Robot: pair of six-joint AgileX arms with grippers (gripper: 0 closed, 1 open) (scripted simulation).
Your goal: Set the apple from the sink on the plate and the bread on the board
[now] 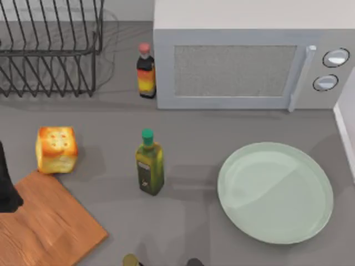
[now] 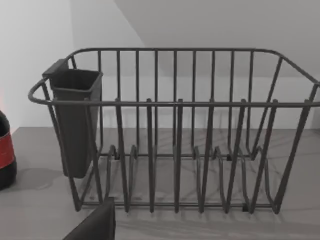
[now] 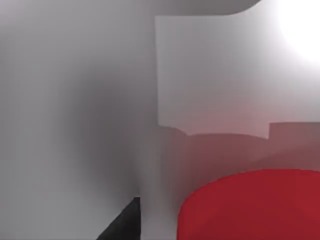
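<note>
Grey surface (image 1: 222, 127), bare plate (image 1: 275, 191) waiting at right: right arm is down by the apple (image 3: 250, 205), jaws' state unclear, next a firm grip and lift; bread (image 1: 55, 149) touches the board (image 1: 44, 227) edge.

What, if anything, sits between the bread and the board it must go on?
Nothing visible does. In the top view the bread stands on the table right at the board far corner, with no object between them. The green-capped bottle stands off to the right, out of that short path.
</note>
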